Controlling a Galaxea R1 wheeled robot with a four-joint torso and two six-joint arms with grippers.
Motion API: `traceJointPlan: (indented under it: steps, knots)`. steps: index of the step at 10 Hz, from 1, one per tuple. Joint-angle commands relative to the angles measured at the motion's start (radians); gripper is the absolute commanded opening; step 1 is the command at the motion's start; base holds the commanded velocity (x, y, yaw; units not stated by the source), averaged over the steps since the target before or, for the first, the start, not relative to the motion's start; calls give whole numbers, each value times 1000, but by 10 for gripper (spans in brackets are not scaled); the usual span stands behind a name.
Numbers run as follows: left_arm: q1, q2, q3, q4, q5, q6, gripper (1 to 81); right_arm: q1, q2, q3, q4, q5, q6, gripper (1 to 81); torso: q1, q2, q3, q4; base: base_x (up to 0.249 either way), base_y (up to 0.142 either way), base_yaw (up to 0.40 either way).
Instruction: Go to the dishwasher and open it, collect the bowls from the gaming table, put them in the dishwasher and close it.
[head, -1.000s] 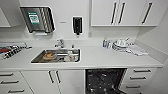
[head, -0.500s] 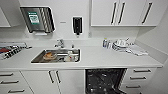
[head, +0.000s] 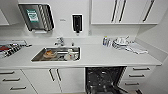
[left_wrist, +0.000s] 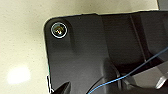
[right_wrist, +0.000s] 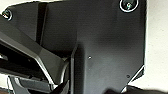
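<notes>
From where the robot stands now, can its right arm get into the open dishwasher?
Probably yes: the dishwasher stands open below the counter, its dark inside exposed, and nothing blocks its front. How far the arm must stretch is unclear.

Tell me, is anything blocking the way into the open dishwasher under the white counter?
Nothing visible blocks it. The built-in dishwasher under the white countertop stands open, its dark inside facing the robot. Dishes lie in the steel sink, off to the side of that opening, not in front of it.

Dishwasher (head: 103, 79) stands open under the counter, interior dark
</notes>
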Motion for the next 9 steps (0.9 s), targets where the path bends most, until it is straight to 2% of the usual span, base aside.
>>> traceJointPlan:
  steps: [1, 3, 5, 9]
  knots:
    - [-37, 41, -51, -24, 62, -5, 811, 58, 3, -4, -2, -63, 1, 811, -62, 96, 0, 0, 0, 0, 0]
    - [-37, 41, -51, -34, 63, -5, 811, 71, -2, -13, -2, -63, -1, 811, -109, 169, 99, 0, 0, 0, 0]
    - [-37, 29, -51, -45, 62, -5, 811, 71, 0, -12, -5, -58, -2, 811, -140, 220, 123, 0, 0, 0, 0]
    - [-35, 35, -51, -42, 62, -4, 811, 65, -5, -13, -8, -56, -4, 811, -229, 355, 259, 0, 0, 0, 0]
